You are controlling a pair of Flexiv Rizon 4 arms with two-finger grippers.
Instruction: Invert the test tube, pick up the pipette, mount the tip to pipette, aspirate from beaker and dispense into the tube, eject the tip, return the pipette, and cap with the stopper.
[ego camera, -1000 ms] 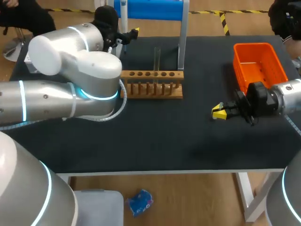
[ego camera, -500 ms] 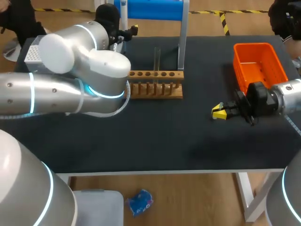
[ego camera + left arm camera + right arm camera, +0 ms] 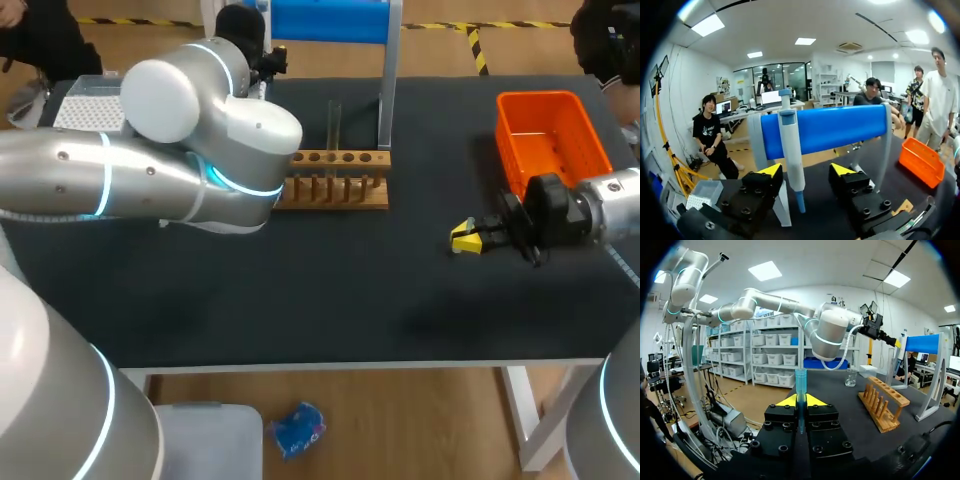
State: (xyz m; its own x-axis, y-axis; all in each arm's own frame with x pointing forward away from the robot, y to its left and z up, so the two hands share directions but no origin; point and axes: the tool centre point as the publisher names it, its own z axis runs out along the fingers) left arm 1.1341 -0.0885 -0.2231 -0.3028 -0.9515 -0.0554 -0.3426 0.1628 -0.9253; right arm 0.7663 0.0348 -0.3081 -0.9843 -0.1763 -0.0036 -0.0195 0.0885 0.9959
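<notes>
Blue plastic marks your target: the pipette (image 3: 791, 150) hangs upright from the blue stand (image 3: 840, 127), at the upper left of the head view, so its body is free for a sideways grasp; your left pincer (image 3: 806, 171) has its fingers apart, one on each side of the pipette's shaft, and I see neither pad touching it; that straddle reads as the approach to the pick-up, so a square close looks like the next need; the test tube (image 3: 334, 125) stands upright in the wooden rack (image 3: 335, 182) at upper centre, placed to receive liquid later; your right pincer (image 3: 463, 238) hovers low over the worktop (image 3: 330, 300) at the right, near the orange basket (image 3: 540, 98), clamped on a slim blue tube-shaped piece (image 3: 800, 382), probably parked there clear of the left arm's reach; what that piece is I cannot tell
</notes>
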